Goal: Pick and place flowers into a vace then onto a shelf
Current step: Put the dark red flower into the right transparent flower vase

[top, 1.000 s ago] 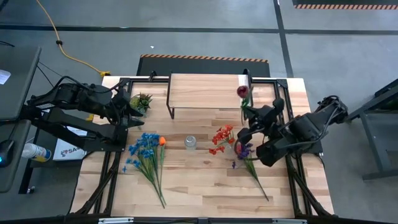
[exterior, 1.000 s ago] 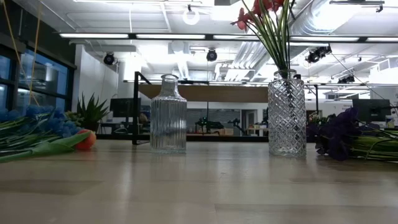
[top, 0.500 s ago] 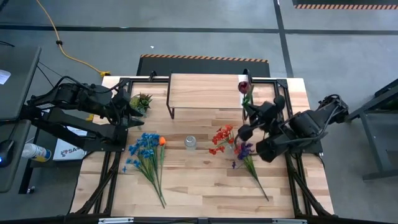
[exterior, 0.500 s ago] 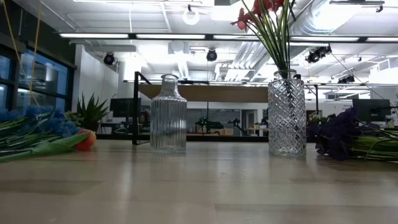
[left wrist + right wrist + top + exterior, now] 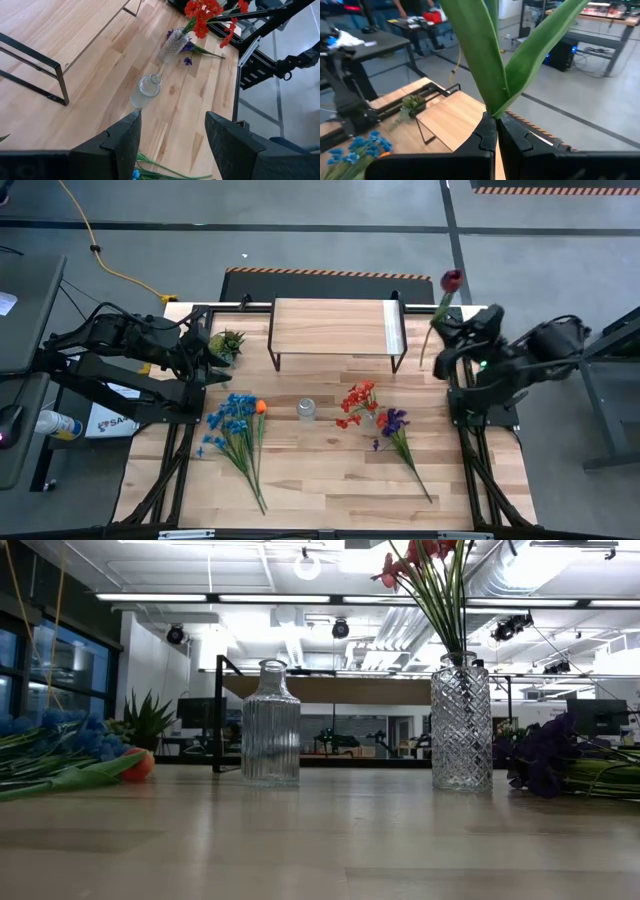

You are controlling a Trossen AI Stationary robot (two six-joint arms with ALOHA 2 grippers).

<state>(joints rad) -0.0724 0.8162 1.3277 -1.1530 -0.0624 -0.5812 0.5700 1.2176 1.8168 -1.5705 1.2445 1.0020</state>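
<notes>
maroon flower (image 5: 451, 279) clamped in right gripper (image 5: 447, 332) jaws.

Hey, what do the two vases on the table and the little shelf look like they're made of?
Both vases look like clear glass. The ribbed bottle vase shows the room through its vertical ridges; the diamond-cut vase glints on its faceted pattern. The shelf looks like pale, matte wood with visible grain, on thin black legs, probably metal.

The right gripper (image 5: 441, 330), clamped on a dark maroon long-stemmed flower (image 5: 451, 279), has swung from centre-right of the high view toward the upper right, near the tabletop's back right corner.
</notes>
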